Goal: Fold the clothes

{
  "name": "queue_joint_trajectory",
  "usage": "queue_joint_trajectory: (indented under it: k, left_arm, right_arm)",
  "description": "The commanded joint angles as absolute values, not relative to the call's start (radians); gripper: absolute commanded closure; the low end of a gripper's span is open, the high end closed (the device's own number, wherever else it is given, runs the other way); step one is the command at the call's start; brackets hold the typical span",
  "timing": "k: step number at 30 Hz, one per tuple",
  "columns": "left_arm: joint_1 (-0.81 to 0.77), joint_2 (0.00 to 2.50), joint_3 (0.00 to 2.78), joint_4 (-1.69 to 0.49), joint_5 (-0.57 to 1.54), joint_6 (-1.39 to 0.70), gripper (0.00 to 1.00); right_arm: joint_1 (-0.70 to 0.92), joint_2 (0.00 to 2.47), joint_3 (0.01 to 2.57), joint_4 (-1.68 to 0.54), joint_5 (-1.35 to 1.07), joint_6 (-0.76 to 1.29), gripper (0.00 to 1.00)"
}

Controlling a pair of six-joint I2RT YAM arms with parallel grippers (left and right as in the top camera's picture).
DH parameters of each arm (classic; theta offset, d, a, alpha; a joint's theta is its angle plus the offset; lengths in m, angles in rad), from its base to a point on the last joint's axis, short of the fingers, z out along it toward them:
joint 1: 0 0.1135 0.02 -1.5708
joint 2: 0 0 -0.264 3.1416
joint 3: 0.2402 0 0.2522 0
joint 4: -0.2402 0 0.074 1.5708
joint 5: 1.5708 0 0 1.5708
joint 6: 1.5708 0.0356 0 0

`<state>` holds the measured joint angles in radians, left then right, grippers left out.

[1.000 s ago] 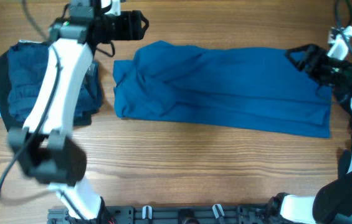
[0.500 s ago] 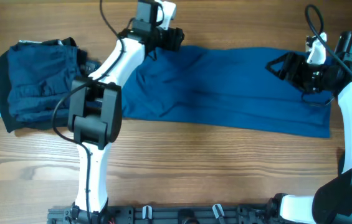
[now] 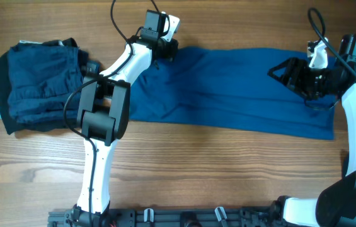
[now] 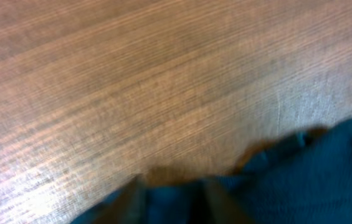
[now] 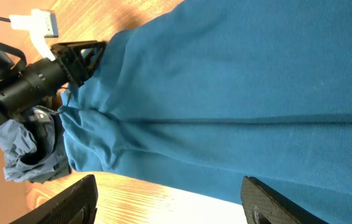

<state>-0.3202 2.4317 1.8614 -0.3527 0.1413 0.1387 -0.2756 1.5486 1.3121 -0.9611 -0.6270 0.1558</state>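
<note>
The clothes are a medium-blue shirt lying lengthwise across the table, and a pile of darker navy and black garments at the far left. My left gripper is at the shirt's far left corner. In the blurred left wrist view its fingers stand close together, and the left gripper has blue shirt cloth between them. My right gripper hovers open over the shirt's right part. In its own view the right gripper has wide jaws with nothing between them above the shirt.
The left arm's white links reach over the shirt's left end, between it and the dark pile. A rail with clamps runs along the table's front edge. Cables hang near the right arm.
My left arm has moved down and a little right to the shirt's far left corner, and its jaws have narrowed on the cloth. My right gripper has slid a little left over the shirt.
</note>
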Motion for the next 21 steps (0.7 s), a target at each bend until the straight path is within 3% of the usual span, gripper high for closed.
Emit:
queue_joint_trajectory:
  k: [1,9,18,20,21]
  left_arm:
    - [-0.322,2.433,1.871,-0.409,0.135,0.15,0.96]
    - [-0.321,2.272,1.871,-0.486,0.11,0.146,0.96]
    - [-0.324,2.189,1.87,-0.892,0.134,0.088,0.96]
    - [-0.326,2.191,1.868,-1.019,0.171,0.089,0.91]
    - [-0.329,2.191,1.868,-1.06,0.175,0.089,0.8]
  right_arm:
    - [-0.272,1.562,1.325,-0.973,-0.617,0.16,0.26]
    - [-0.272,1.562,1.325,-0.977,-0.617,0.157,0.27]
    - [-0.272,1.562,1.325,-0.973,-0.578,0.156,0.26]
    - [-0.272,1.562,1.325,-0.971,-0.578,0.157,0.26]
    - [-0.272,1.562,1.325,-0.969,-0.578,0.157,0.26]
